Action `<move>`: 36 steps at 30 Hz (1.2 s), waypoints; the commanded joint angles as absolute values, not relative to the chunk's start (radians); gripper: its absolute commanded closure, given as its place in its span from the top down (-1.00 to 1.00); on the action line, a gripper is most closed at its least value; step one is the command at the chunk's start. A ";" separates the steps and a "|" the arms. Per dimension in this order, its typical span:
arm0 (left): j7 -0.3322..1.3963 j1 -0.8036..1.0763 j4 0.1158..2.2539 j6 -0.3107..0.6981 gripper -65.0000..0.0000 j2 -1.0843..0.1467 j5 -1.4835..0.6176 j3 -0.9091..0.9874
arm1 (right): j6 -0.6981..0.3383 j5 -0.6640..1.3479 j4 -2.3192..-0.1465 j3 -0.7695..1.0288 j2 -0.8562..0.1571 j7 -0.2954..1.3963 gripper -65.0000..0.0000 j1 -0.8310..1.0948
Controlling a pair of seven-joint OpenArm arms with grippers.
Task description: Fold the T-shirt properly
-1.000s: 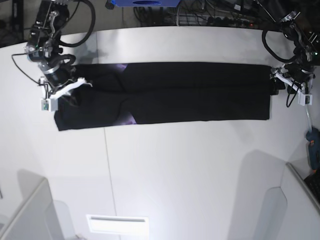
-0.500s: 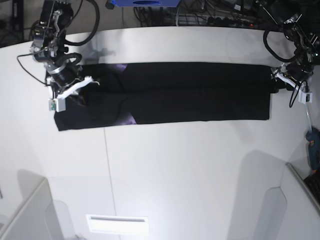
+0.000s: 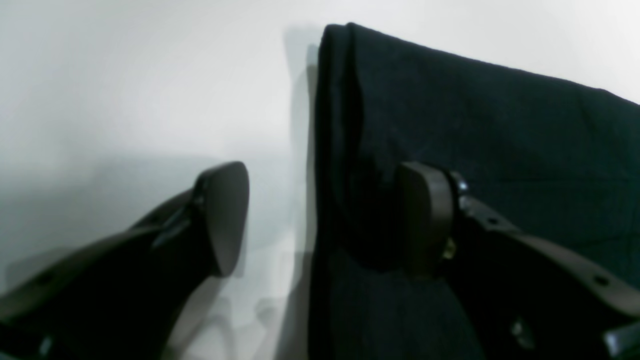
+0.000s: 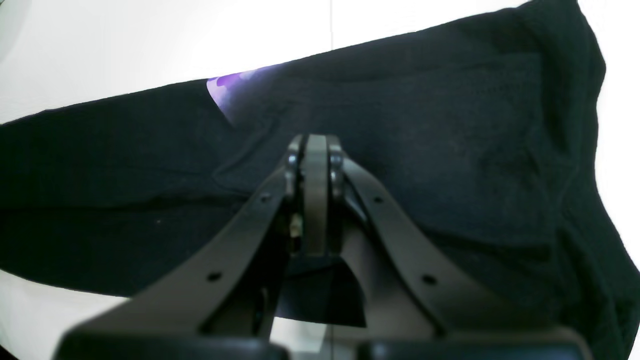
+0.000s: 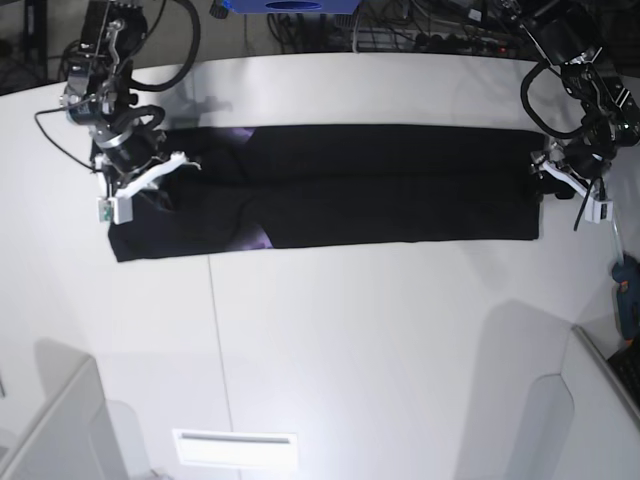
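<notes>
1. The T-shirt (image 5: 330, 185), folded into a long black strip, lies across the table.
2. Left gripper (image 3: 320, 220), jaws apart, straddles the strip's end edge.
3. Right gripper (image 4: 315, 150), jaws together, sits over the other end, holding nothing.

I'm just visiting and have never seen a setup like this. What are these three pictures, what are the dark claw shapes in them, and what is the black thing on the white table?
It is a robot with two arms, each ending in a two-fingered claw called a gripper. One picture looks down from above on the white table. The other two come from small cameras on the arms' wrists, so the claws fill the foreground.

The black thing is a T-shirt, folded into a long band, with a bit of purple print peeking out.

The left gripper is open at one end of the band: one finger over the cloth, one over bare table. The right gripper is shut above the other end; whether it pinches any cloth I cannot tell.
</notes>
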State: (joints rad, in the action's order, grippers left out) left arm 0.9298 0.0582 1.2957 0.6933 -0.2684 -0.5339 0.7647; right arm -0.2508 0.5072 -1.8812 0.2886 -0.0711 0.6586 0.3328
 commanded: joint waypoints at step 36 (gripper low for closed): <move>0.964 0.182 1.653 0.698 -1.00 -0.272 -0.524 0.765 | -0.257 0.518 -1.902 0.294 -0.076 0.636 -1.00 0.335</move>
State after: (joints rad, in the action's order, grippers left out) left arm 0.9810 0.1848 1.6325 0.6891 -0.2615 -0.5117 0.7624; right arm -0.2508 0.5079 -1.8812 0.2905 -0.0689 0.6579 0.3424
